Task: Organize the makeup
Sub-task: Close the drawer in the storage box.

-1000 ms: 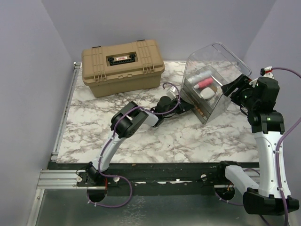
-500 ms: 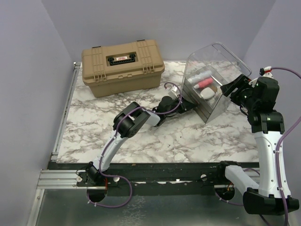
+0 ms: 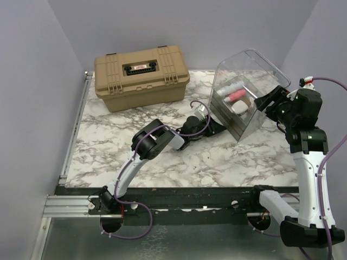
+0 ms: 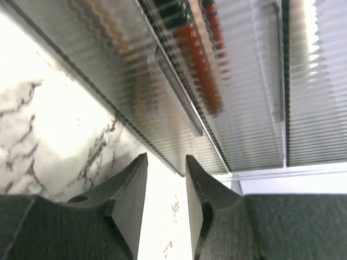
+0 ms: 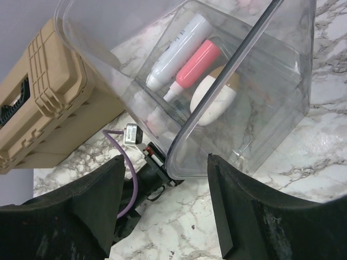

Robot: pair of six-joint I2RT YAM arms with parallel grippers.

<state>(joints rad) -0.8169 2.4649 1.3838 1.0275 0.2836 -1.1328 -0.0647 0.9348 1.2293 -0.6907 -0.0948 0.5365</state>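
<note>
The clear plastic bin (image 3: 244,81) stands tilted at the back right. Inside it lie a white tube (image 5: 173,49), a pink tube (image 5: 195,65), a white oval piece (image 5: 212,100) and a tan palette (image 5: 227,76). Red and black pencils (image 4: 198,65) show blurred through a ribbed drawer front (image 4: 179,92). My left gripper (image 4: 165,162) sits low on the table just before the drawers, jaws slightly apart and empty; it also shows in the top view (image 3: 219,129). My right gripper (image 5: 165,168) is open wide, with the bin's rim between its fingers.
The large tan hard case (image 3: 141,76) stands shut at the back left, close to the bin. The left arm's purple cable (image 5: 122,157) loops beside the bin's lower corner. Bare marble table (image 3: 206,157) lies in front.
My left gripper has drawn back a little from the bin's drawer front. The bin and my right gripper have not moved.
</note>
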